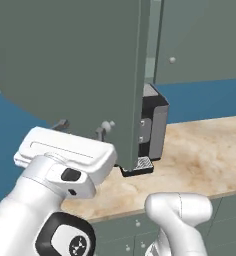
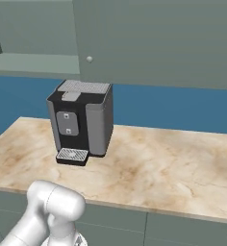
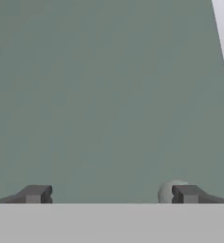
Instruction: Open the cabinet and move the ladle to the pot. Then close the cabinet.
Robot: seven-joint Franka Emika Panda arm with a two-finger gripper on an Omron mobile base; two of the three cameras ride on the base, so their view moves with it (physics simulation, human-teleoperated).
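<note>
At the cabinet door, gripper spread wide, knob beside one fingertip.

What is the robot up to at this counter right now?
The white arm has its claw open and held up against a swung-open door of the grey-green cabinet. In the hand view one fingertip sits right by the door's small round knob, but nothing is gripped. A black coffee machine stands on the marble counter. I can't see a ladle or pot from here.
</note>
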